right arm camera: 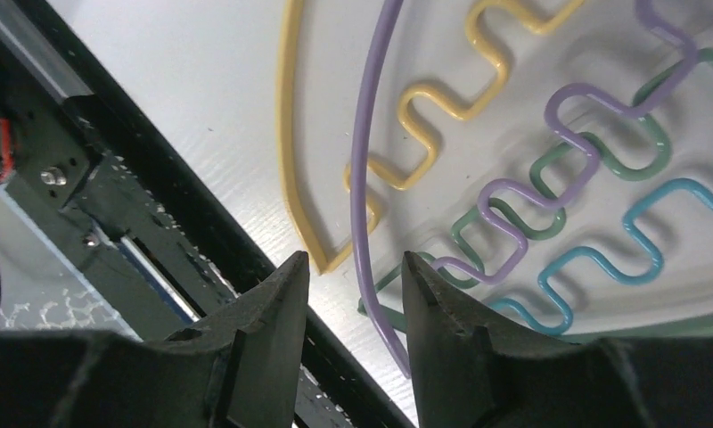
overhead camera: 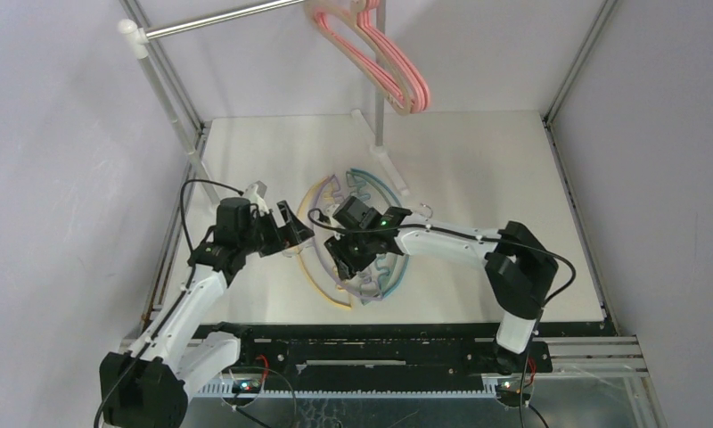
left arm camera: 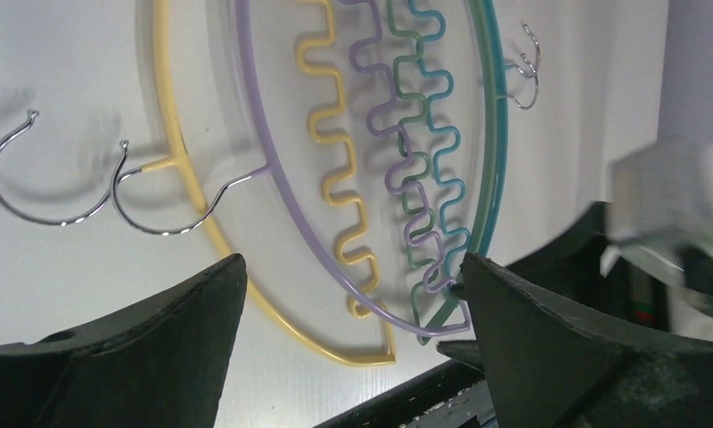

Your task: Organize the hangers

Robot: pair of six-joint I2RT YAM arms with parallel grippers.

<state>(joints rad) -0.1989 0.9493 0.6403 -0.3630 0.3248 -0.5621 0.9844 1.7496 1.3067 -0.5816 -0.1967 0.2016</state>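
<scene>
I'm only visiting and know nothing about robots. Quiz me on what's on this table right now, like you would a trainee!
1. True or false: the pink plastic hangers hang on the silver metal rail.
2. Which wavy plastic hanger's rim runs between the right arm's fingers? A yellow, B lavender, C teal.
3. How many wavy-barred hangers lie on the white table?
Key: 1 true; 2 B, the lavender hanger; 3 four.
</scene>
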